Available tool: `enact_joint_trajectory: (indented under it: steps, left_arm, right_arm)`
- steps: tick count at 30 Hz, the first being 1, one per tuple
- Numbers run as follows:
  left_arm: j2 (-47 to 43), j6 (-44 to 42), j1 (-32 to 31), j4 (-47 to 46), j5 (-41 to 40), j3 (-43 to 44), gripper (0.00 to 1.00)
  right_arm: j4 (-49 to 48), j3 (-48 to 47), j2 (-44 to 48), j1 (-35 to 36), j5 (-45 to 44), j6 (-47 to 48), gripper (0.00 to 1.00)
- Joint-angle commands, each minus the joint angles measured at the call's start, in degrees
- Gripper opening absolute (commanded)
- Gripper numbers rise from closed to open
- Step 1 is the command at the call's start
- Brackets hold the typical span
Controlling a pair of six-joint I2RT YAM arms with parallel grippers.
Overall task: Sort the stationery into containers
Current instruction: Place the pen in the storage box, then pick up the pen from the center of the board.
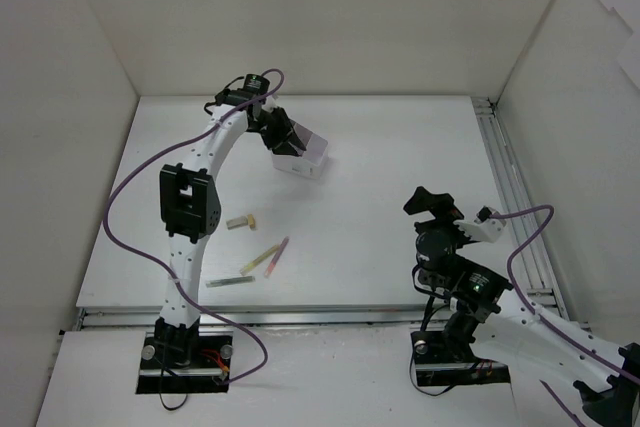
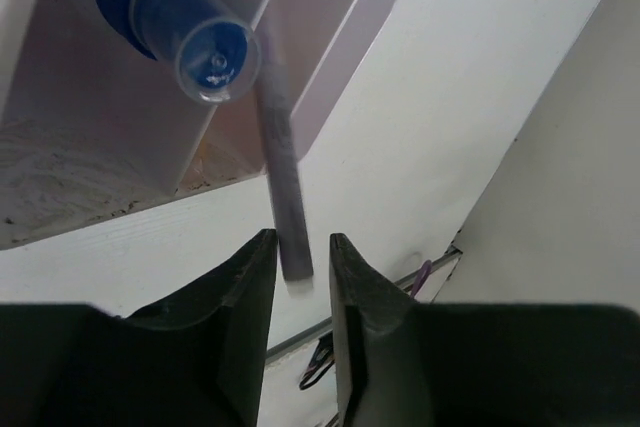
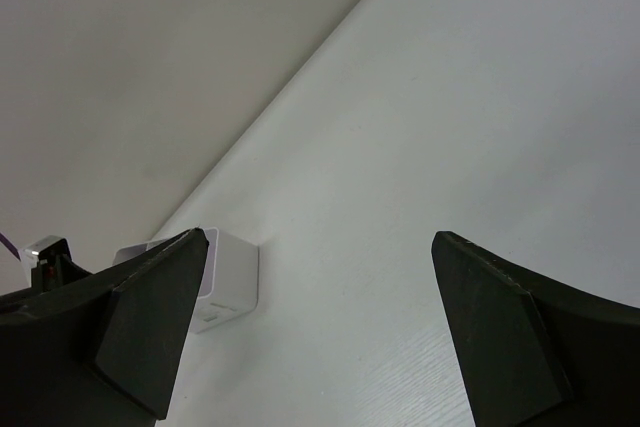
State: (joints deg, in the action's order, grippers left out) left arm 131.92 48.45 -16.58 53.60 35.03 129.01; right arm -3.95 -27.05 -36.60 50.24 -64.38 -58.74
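Grey stick point(image 2: 283, 162) in box point(image 2: 90, 137), L end effector point(image 2: 300, 247) barely apart; R end effector point(image 3: 320, 242) wide.

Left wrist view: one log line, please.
left tool around grey stick, far end in box | tube in box | right tool open, empty

White matte tabletop point(image 1: 400, 227), boxed in by plain white panel walls: back wall point(image 1: 320, 17), left wall point(image 1: 50, 147), right wall point(image 1: 580, 127). Silver metal rail point(image 1: 510, 187) runs along the tabletop's right edge, at the foot of the right wall. Silver metal strip point(image 1: 330, 317) lines the near edge, with a white front ledge point(image 1: 330, 377) just below it.
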Motion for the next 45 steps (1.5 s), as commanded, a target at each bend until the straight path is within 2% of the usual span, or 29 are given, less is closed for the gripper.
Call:
enact_joint_trajectory:
  steps: [1,2,3,8,11,13,15,16,18,19,20,21,22,23,25,26,27,29,31,32,34,35,39,45]
  left_arm:
    - [-2.71,0.33,0.76,-3.59,1.89,1.24,0.25]
    - [-2.89,0.16,0.76,-3.86,1.71,0.9,0.29]
    - [-3.68,-0.28,0.76,-4.12,1.54,0.63,0.37]
    - [-7.11,-1.95,0.76,-7.2,1.36,-2.35,0.49]
    - [-9.65,-4.32,-0.47,-7.2,0.13,-2.88,0.61]
    - [-11.76,-7.12,-2.22,-5.98,-1.0,-2.97,0.65]
    - [-14.83,-8.89,-3.1,-4.66,-3.72,-3.94,0.68]
    - [-16.41,-10.55,-3.81,-4.3,-5.91,-5.07,0.68]
    - [-22.3,-11.79,-4.33,-4.56,-7.94,-10.6,0.7]
    - [-24.58,-12.49,-4.34,-5.69,-10.65,-13.23,0.7]
    - [-29.91,-13.8,-4.86,-6.31,-12.77,-18.57,0.7]
    - [-32.66,-14.43,-5.82,-6.93,-15.4,-21.32,0.7]
    - [-35.47,-14.87,-6.36,-7.8,-22.56,-24.22,0.7]
    - [-41.42,-15.22,-8.1,-8.07,-26.81,-29.47,0.71]
    - [-47.69,-14.35,-9.78,-7.99,-37.69,-34.5,0.75]
    - [-53.98,-13.74,-11.62,-7.99,-45.41,-39.49,0.81]
    - [-56.92,-12.95,-11.63,-7.99,-48.96,-41.71,0.84]
    - [-66.2,-10.49,-12.16,-7.9,-56.68,-48.55,0.87]
    - [-72.03,-6.01,-12.16,-8.6,-62.06,-52.96,0.88]
    - [-77.37,-5.04,-12.16,-9.04,-62.88,-57.42,0.94]
    - [-82.06,-3.97,-12.16,-11.49,-63.41,-61.32,0.98]
    - [-86.09,-3.97,-12.16,-11.85,-63.15,-64.47,1.0]
    - [-92.09,-2.05,-12.16,-10.63,-63.24,-68.8,1.0]
    - [-95.09,1.74,-12.16,-6.5,-64.47,-71.35,1.0]
  right_arm:
    - [-1.15,-0.2,0.48,-0.23,-4.7,0.47,0.93]
    - [-1.15,-0.29,0.3,-0.23,-4.7,0.47,0.93]
    - [-1.15,-0.55,0.21,-0.23,-4.62,0.56,0.93]
    - [-1.15,-2.04,-1.8,-0.23,-3.3,2.75,0.93]
    - [-2.9,-3.97,-4.17,-0.23,-0.59,7.21,0.95]
    - [-5.36,-5.29,-5.67,-0.23,1.79,14.77,0.96]
    - [-12.73,-5.73,-7.87,-0.23,8.54,25.62,0.96]
    - [-16.23,-5.91,-9.18,-0.23,11.35,28.04,0.96]
    - [-20.12,-6.26,-10.68,-0.23,21.98,38.55,0.98]
    - [-20.92,-6.61,-11.38,-0.14,25.93,41.66,0.98]
    - [-22.23,-7.83,-13.83,-0.23,35.54,45.43,0.98]
    - [-21.9,-9.24,-15.33,-0.23,39.64,50.25,0.98]
    - [-19.28,-10.73,-17.61,-0.32,43.34,51.96,0.98]
    - [-17.6,-14.57,-22.41,-0.23,52.86,54.41,0.98]
    - [-15.22,-17.94,-27.88,0.56,58.47,57.41,0.98]
    - [-15.13,-20.21,-32.87,1.87,63.8,58.12,0.98]
    - [-16.26,-21.11,-35.18,2.75,63.85,59.6,0.98]
    - [-16.71,-26.35,-41.93,5.03,61.84,56.48,0.98]
    - [-12.96,-31.2,-48.7,5.84,58.16,49.1,0.98]
    - [-11.71,-35.23,-50.83,7.84,53.79,46.98,0.98]
    - [-7.16,-38.16,-55.92,8.91,46.4,38.12,0.98]
    - [-5.22,-40.26,-57.34,9.78,40.79,30.43,0.98]
    - [0.95,-41.6,-61.39,10.23,33.98,14.56,0.98]
    - [2.71,-43.96,-67.63,11.28,34.41,4.53,0.98]
